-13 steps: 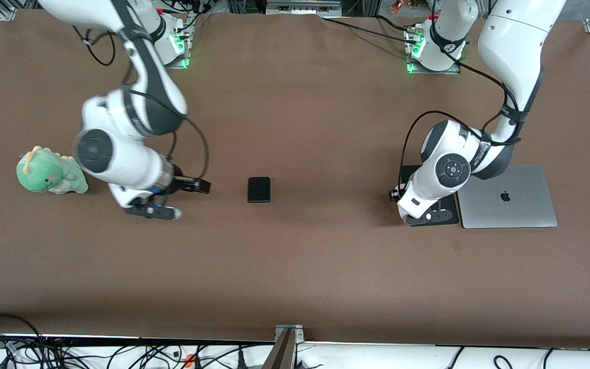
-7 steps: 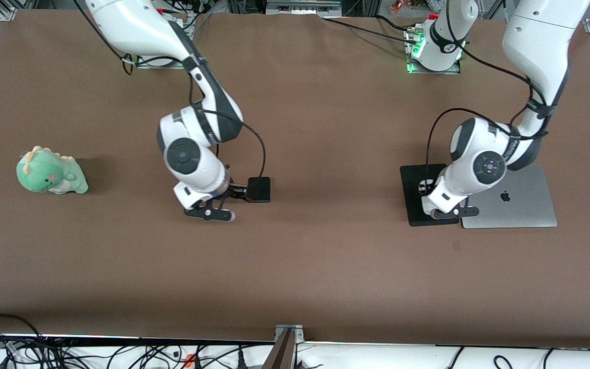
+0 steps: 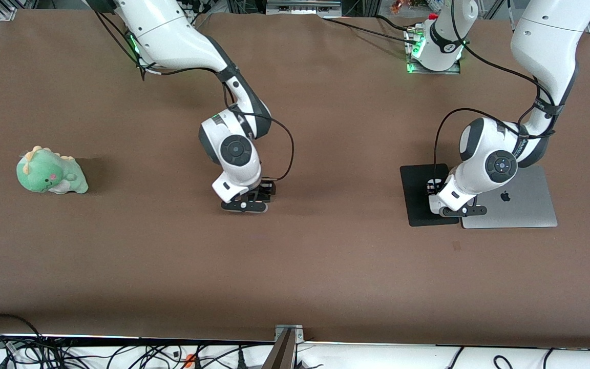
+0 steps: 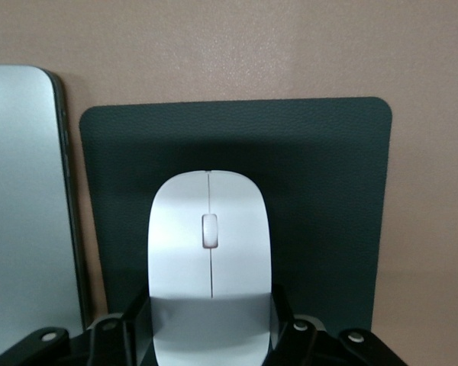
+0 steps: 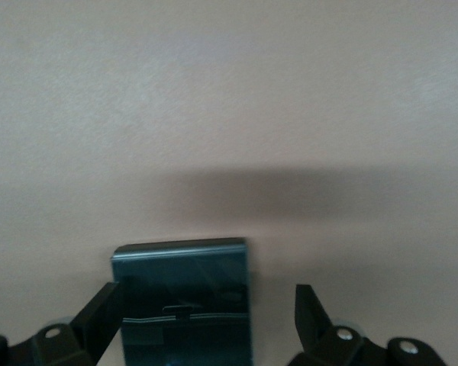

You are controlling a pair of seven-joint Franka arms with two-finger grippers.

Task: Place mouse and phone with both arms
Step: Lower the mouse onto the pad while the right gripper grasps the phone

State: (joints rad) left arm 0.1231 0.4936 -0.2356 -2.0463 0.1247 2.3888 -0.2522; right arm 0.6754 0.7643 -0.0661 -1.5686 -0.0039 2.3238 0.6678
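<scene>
The white mouse (image 4: pixel 210 244) sits between my left gripper's (image 3: pixel 434 188) fingers (image 4: pixel 284 324), which are shut on its sides. It is low over the black mouse pad (image 3: pixel 414 202); I cannot tell if it touches the pad. The black phone (image 5: pixel 185 297) lies flat on the brown table. My right gripper (image 3: pixel 258 193) is down over it and hides most of it in the front view. In the right wrist view the right gripper (image 5: pixel 206 324) is open, with the phone close to one finger (image 5: pixel 99 313) and a gap to the second.
A closed silver laptop (image 3: pixel 518 205) lies beside the mouse pad toward the left arm's end; it also shows in the left wrist view (image 4: pixel 23 206). A green dinosaur plush (image 3: pixel 49 173) sits toward the right arm's end of the table.
My right arm swung from near the plush to the phone and now straddles it. My left gripper moved with the mouse across the mouse pad toward the laptop.
</scene>
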